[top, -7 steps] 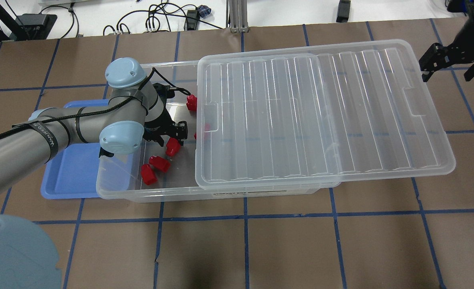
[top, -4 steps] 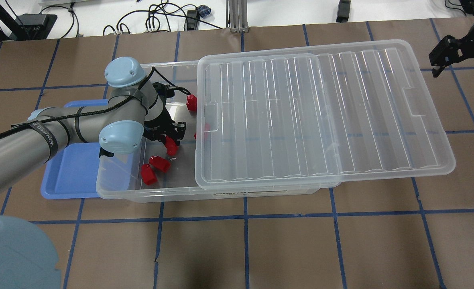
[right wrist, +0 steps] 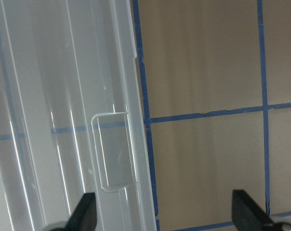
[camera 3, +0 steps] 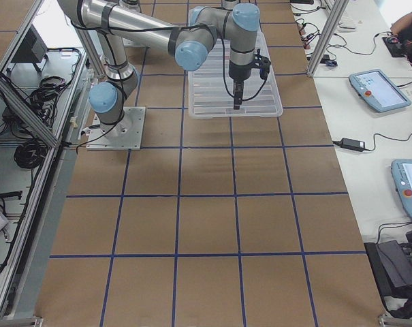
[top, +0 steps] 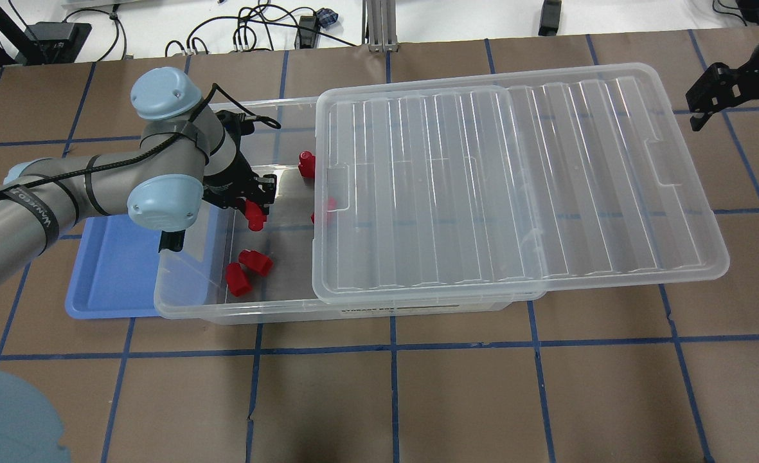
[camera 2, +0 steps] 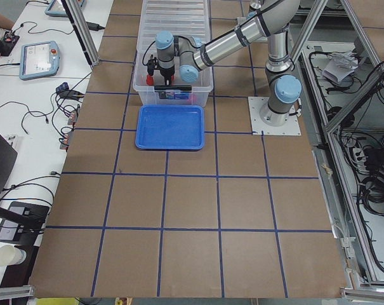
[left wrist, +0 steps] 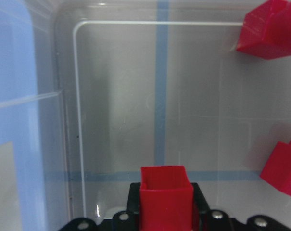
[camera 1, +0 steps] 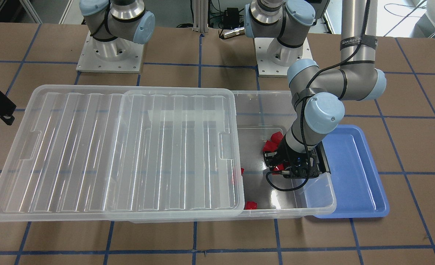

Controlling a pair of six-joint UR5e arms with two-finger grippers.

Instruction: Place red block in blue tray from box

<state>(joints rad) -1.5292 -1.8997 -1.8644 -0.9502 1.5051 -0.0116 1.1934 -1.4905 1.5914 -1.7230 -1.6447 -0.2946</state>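
Observation:
My left gripper [top: 254,212] is shut on a red block [top: 256,220] and holds it above the floor of the clear box [top: 276,310], near the box's open left end. In the left wrist view the red block [left wrist: 165,192] sits between the fingers. Two more red blocks [top: 248,270] lie on the box floor in front of it, another [top: 306,164] lies behind, and one more shows dimly under the lid's edge. The blue tray [top: 109,270] lies against the box's left end, partly under my left arm. My right gripper [top: 736,103] is open and empty past the lid's far right corner.
The ribbed clear lid [top: 514,180] is slid to the right, so it covers most of the box and overhangs its right end. In the right wrist view the lid's rim [right wrist: 111,154] lies below the open fingers. Brown paper with blue tape lines covers the table.
My left gripper has risen with the red block and moved left and back, toward the tray end of the box. The right gripper has drawn away to the right.

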